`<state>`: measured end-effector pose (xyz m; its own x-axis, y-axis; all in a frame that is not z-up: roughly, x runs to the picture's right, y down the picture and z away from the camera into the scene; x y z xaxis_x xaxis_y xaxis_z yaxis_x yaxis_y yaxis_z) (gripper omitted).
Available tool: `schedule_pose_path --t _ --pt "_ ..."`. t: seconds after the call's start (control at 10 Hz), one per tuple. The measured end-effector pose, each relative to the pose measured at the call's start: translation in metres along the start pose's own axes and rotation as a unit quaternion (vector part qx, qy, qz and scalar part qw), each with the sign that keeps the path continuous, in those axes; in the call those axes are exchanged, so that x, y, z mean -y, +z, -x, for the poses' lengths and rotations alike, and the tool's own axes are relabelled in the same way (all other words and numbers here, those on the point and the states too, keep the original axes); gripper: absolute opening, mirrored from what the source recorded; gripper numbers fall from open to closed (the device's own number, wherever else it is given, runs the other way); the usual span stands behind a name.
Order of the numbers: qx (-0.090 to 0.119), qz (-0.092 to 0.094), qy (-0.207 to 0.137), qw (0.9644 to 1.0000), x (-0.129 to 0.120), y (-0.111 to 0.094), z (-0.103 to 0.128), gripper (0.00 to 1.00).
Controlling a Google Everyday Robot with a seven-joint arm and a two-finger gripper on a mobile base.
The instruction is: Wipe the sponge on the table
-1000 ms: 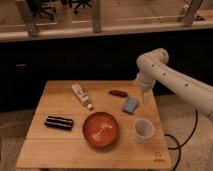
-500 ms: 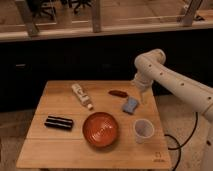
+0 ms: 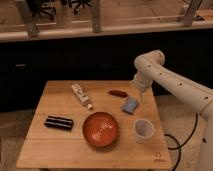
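Note:
The light-blue sponge (image 3: 130,105) lies flat on the wooden table (image 3: 60,150), right of centre and just below a dark red oblong item (image 3: 118,93). My gripper (image 3: 140,96) hangs from the white arm (image 3: 172,85), which comes in from the right. It points down, just above and to the right of the sponge's far corner. It is open and holds nothing.
A red bowl (image 3: 100,129) sits at the front middle with a white cup (image 3: 143,130) to its right. A white tube (image 3: 81,95) lies at the back left and a black bar (image 3: 59,122) at the left. A dark wall and railing run behind the table.
The arm has swung a little to the left, bringing the gripper closer to the sponge. Nothing on the table has moved.

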<state>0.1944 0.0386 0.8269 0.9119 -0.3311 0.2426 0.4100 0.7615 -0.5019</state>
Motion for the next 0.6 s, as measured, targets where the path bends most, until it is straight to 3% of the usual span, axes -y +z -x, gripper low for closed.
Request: schedule_pose_path --t 0.6 --pt "0.012 0.002 -0.021 0.9997 0.01 0.019 0.0 0.8"
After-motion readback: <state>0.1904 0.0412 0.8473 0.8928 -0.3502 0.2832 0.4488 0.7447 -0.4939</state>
